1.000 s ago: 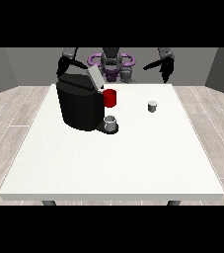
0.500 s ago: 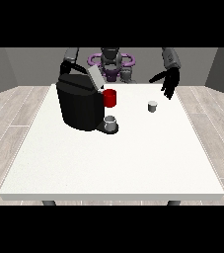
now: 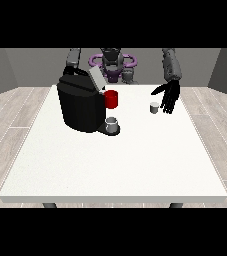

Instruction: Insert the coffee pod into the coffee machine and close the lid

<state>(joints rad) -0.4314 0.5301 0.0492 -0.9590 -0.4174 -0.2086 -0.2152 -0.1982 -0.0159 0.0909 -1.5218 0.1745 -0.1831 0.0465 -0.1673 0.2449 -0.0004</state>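
**Open hand beside the pod, machine lid up**

The coffee pod (image 3: 154,107), a small pale cup, stands upright on the white tabletop (image 3: 115,165), well apart from the coffee machine (image 3: 81,104) and toward the view's right. The hand at the view's right (image 3: 168,96) hangs just beside the pod, on its right, with its fingers straight and spread, pointing down toward the tabletop; it is released and grasps nothing. Whether a fingertip touches the pod cannot be told.

The black coffee machine sits on the far left part of the tabletop. Its grey lid (image 3: 96,78) is tilted up and open. A red part (image 3: 111,99) shows on the machine's front, and a small grey cup (image 3: 112,123) stands below it on the machine's base.

The hand at the view's left is hidden behind the machine, so its state cannot be told.
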